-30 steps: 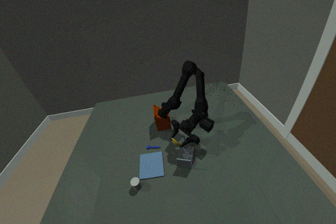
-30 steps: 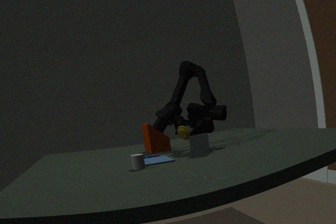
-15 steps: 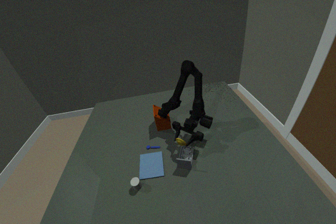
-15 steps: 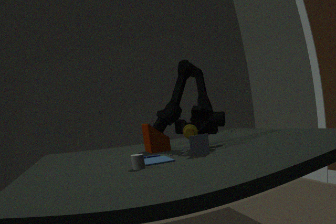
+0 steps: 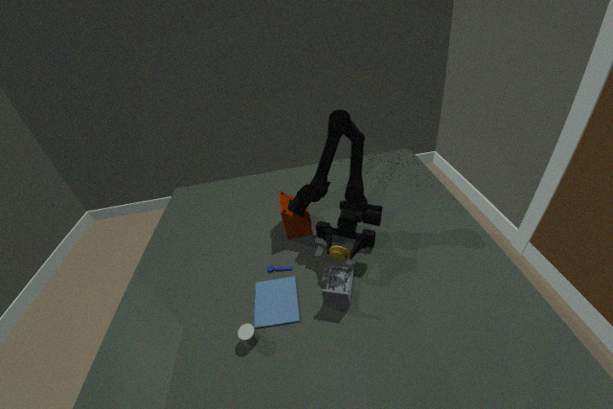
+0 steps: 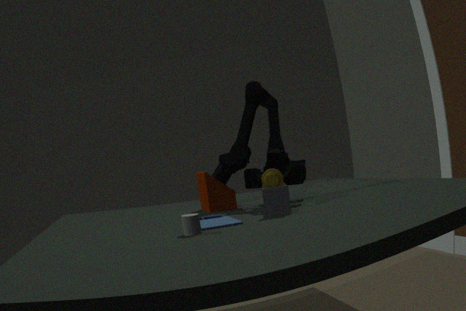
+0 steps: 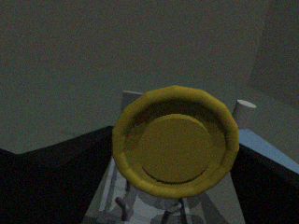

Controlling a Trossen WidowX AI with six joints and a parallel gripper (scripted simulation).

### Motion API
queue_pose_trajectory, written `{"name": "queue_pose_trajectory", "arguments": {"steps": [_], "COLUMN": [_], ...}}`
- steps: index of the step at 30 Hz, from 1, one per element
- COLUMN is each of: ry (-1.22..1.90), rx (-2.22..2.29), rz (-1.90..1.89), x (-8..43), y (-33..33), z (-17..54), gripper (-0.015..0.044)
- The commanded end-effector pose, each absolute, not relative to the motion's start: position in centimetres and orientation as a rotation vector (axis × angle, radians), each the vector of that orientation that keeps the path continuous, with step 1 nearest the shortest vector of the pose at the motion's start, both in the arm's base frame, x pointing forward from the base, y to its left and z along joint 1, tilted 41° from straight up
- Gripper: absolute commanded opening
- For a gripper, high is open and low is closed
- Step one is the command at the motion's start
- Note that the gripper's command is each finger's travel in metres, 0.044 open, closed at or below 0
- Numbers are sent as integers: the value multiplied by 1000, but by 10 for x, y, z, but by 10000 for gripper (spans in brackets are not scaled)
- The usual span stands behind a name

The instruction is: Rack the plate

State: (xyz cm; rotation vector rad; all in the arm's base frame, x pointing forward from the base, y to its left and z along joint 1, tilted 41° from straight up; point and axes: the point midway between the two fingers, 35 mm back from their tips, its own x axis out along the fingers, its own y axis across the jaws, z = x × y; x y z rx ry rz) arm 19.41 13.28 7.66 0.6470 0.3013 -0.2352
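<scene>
You've got a black six-joint arm on a dark green bench, its end effector clamped on a small round yellow plate, w/ one finger at each side of the rim. Plate's held up off the bench, roughly upright, its dished face visible in the exterior view; prob. gripped across its width so the lower edge is left free to enter a slot.

The grey dish rack stands just beyond the plate, on the side away from the arm's shoulder. In the top view the plate's near it, not in it; exterior view overlaps the two, so you can't judge the gap there.

Off to one side: an orange wedge-shaped block, a blue spoon, a flat light-blue board and a white cylinder, all apart from the rack, so they prob. won't block you.

Next, you'd likely carry the plate over the rack, line it up w/ a slot, then lower. Risk: if it's skewed, the rim could catch a rail.
</scene>
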Motion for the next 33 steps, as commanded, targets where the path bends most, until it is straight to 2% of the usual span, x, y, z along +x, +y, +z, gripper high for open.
{"name": "queue_pose_trajectory", "arguments": {"steps": [1, 33], "ry": [228, 209], "rx": [681, 698], "rz": [-192, -175], "x": [187, 198], "y": [134, 150], "z": [84, 59], "gripper": [0, 0]}}
